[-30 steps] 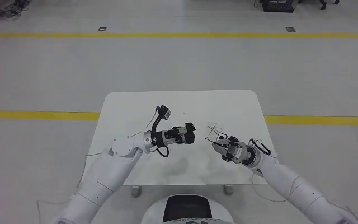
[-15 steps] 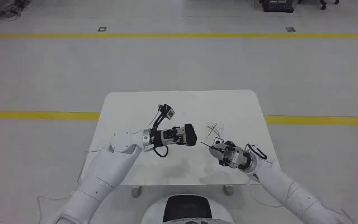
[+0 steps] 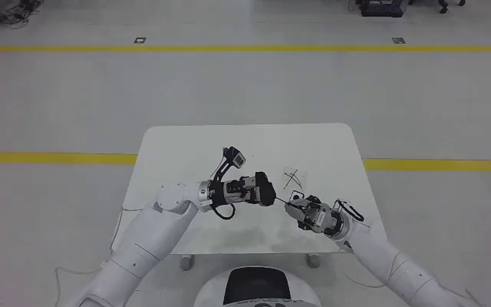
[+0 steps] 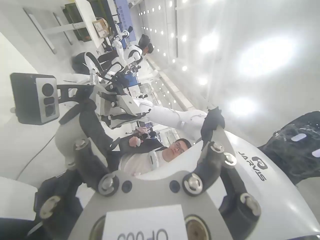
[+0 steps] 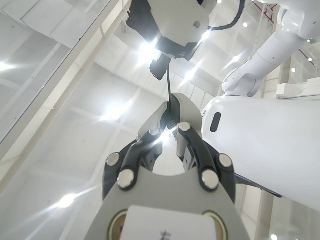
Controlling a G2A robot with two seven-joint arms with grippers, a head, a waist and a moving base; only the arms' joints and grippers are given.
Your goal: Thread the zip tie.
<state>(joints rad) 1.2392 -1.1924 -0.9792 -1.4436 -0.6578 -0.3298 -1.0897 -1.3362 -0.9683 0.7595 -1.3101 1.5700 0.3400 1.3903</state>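
We are looking at a job that is only partly under way. The right gripper (image 5: 170,109) is pressing its 2 fingers (image 5: 181,112) together on the black zip tie (image 5: 169,86). The strap is running straight out past those fingertips toward the left gripper (image 4: 148,112), where its far end is meeting the dark tip of 1 left finger. Whether it is touching that tip or passing just beside it, we cannot tell. In the left wrist view the left gripper's 2 fingers (image 4: 91,126) are standing well apart, with nothing that we can make out between them, so we are judging that this gripper is not gripping the tie. In the top view the strap is showing as a thin dark line bridging the gap between the 2 sets of fingertips, above the table (image 3: 192,146). So the pick-up is looking done: the tie is off the table and pinched on 1 side. What we are not seeing is any closed loop, nor the tail entering the head — the head itself is too small for us to find. We are judging that the threading proper is all left to do — taking the free end in the left fingers, lining up tail and head, pushing through. A few loose dark ties (image 3: 292,178) are lying on the table beyond the fingertips.
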